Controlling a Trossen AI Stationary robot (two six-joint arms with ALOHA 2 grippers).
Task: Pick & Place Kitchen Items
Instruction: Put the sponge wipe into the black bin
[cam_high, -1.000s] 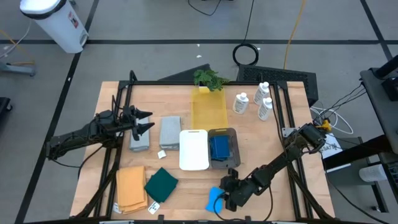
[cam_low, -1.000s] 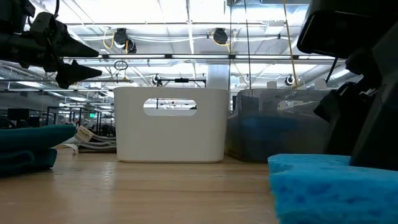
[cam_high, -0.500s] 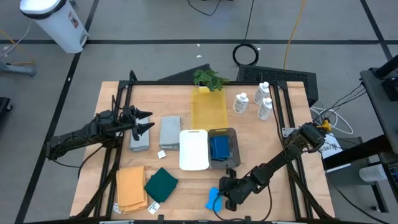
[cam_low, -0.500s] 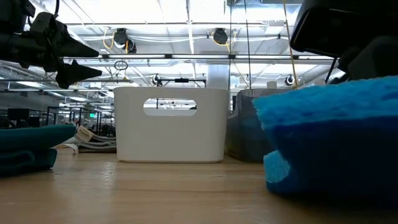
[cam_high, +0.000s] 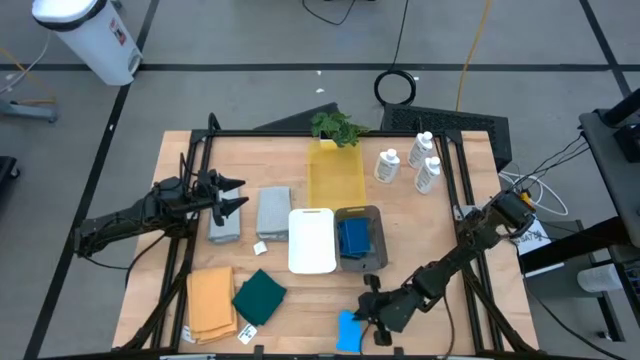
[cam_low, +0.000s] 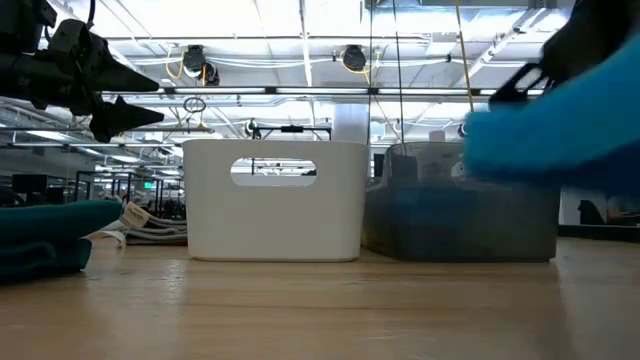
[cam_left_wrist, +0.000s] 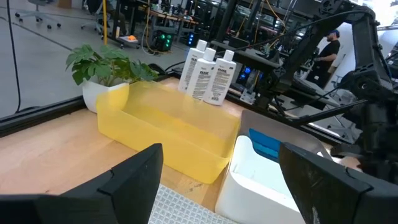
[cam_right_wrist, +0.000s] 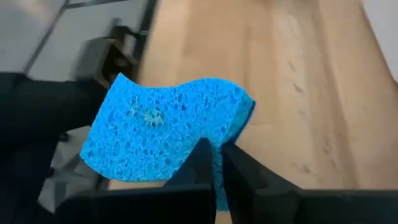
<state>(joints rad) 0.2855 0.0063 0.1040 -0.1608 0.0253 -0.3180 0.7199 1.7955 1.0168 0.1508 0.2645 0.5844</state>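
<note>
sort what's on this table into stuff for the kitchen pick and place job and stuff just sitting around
Job things:
- blue sponge pinched in the right gripper
- blue sponges in the grey bin
- grey cloths
- orange-tan cloth
- dark green cloth
- three white bottles

Just sitting:
- leafy plant
- yellow bin
- white bin

One bright-blue sponge (cam_right_wrist: 168, 134) is pinched in the right gripper (cam_high: 368, 325), bent and off the table, while more blue sponges (cam_high: 352, 238) sit in the grey bin just beyond it. Grey cloths (cam_high: 272, 211) lie right beside the left gripper (cam_high: 236, 197), orange-tan cloth (cam_high: 210, 302) and dark green cloth (cam_high: 260, 297) nearer the front edge. The three white capped bottles (cam_high: 413, 162) stand upright, well apart from both claws.
</note>
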